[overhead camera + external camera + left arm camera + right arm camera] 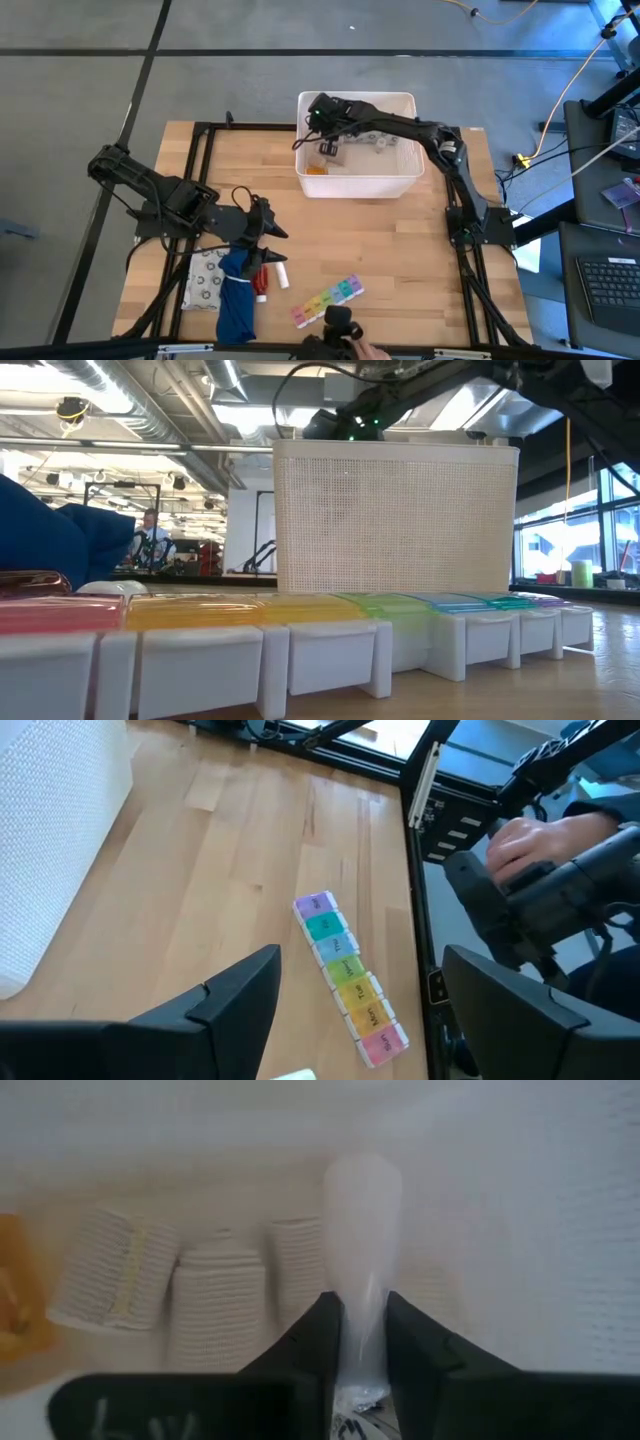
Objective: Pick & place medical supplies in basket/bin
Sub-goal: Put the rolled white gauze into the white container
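The white bin (404,180) stands at the table's far middle; it holds three white gauze rolls (215,1308) and an orange bottle (15,1300). My right gripper (326,130) reaches into its left part, shut on a smooth white long item (362,1220); I cannot tell which supply it is. My left gripper (272,240) is open and empty above the table's left middle. The rainbow pill organizer (328,300) lies flat near the front edge and shows in the left wrist view (350,980). A red tube (262,282) and a grey-patterned white packet (207,280) lie by the blue cloth (237,295). My right gripper pinches the white item's near end (362,1342) between its two fingers (318,1342). The fingers lie along the item, which sticks out past their tips toward the bin's inside. Whether its far end rests on anything does not show.
A small white item (279,272) lies beside the red tube. A person's hand (530,835) is on a dark hand-held device at the table's near edge. The bin's tall wall (395,520) rises behind the organizer (300,630). Bare wood lies between the bin and the organizer.
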